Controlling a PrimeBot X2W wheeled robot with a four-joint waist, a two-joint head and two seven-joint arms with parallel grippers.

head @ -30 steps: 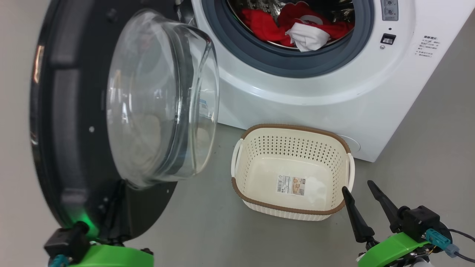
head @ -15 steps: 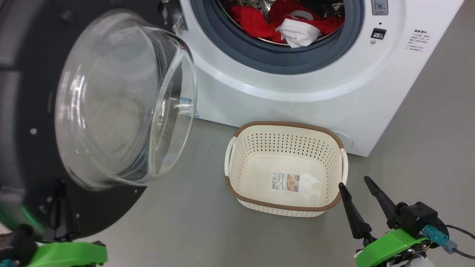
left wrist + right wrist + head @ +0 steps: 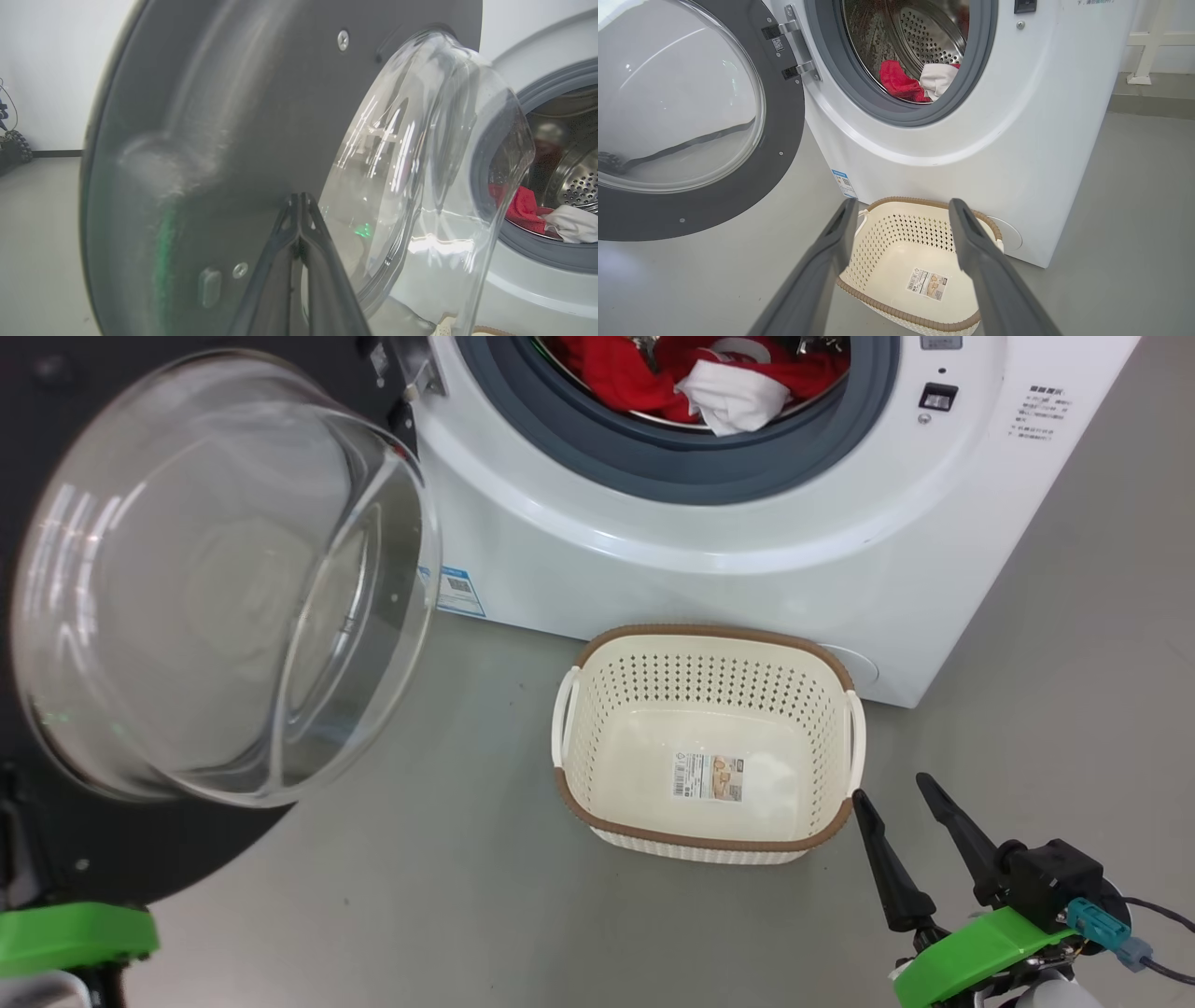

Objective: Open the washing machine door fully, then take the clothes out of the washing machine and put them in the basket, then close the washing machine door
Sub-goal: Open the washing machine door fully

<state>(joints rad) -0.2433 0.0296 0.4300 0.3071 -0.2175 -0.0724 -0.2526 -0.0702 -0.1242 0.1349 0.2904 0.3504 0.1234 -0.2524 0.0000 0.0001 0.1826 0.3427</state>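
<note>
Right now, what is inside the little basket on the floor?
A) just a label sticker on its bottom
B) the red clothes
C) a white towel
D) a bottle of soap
A: the basket holds nothing but the label sticker, and the red and white clothes lie inside the washing machine.

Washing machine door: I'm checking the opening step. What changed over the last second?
The washing machine door swung further open, away from the washing machine, with the shut left gripper against its inner face. The head camera shifted too. Unchanged: the clothes still inside, the basket empty, the right gripper open beside it.
</note>
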